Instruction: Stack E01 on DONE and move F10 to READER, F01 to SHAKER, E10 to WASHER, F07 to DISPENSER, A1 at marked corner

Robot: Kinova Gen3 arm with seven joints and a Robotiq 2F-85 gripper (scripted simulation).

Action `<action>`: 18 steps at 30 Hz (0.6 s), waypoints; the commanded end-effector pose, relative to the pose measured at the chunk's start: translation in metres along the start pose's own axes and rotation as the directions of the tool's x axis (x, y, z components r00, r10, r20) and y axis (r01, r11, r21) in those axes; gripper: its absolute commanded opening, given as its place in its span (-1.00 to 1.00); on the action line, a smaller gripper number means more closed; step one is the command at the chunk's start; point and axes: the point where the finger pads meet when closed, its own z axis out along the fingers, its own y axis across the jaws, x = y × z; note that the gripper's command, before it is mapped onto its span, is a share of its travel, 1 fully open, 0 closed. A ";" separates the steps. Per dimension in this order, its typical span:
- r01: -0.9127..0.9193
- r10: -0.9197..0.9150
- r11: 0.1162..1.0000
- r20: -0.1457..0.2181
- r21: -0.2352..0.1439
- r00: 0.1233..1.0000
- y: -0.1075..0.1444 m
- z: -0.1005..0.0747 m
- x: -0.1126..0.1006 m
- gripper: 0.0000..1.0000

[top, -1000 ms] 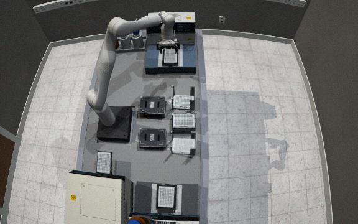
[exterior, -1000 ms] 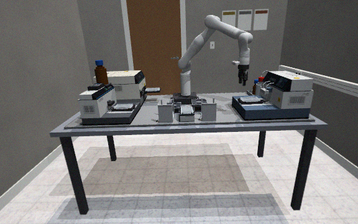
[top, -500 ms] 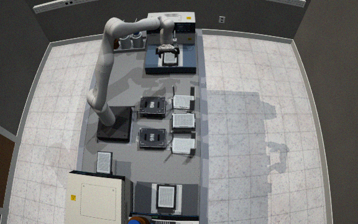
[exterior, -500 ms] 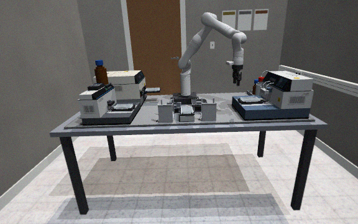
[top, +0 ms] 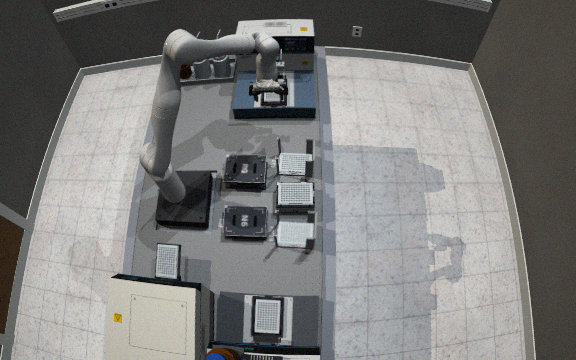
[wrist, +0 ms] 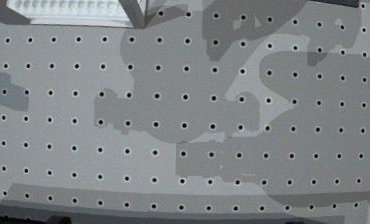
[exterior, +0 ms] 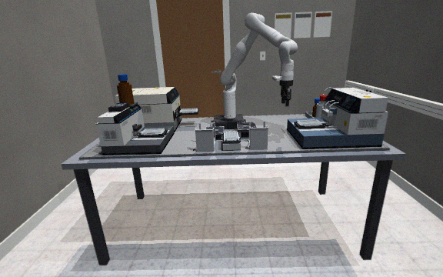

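Pincer (exterior: 286, 101) hangs in the air with its fingers spread wide, nothing in it. Right under it in the top view sits a white, grid-textured well plate (top: 273, 96) in a black frame on the boxy blue station (top: 303, 100). The wrist view mostly shows the table's (wrist: 136, 150) matte grey surface below the pincer, dotted with rows of small round holes

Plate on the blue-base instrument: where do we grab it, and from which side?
Probably the two long side walls, mid-length, coming straight down. The plate lies flat in a framed nest on the blue base, and the instrument's housing crowds one short end, so a sideways approach looks blocked. The hand hangs open above, holding nothing.
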 end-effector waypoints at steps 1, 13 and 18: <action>-0.002 0.002 1.000 0.005 0.013 1.000 -0.004 -0.004 0.015 1.00; -0.002 0.002 1.000 0.005 0.012 1.000 -0.002 -0.004 0.046 1.00; -0.002 0.002 1.000 0.005 0.012 1.000 -0.001 -0.004 0.063 1.00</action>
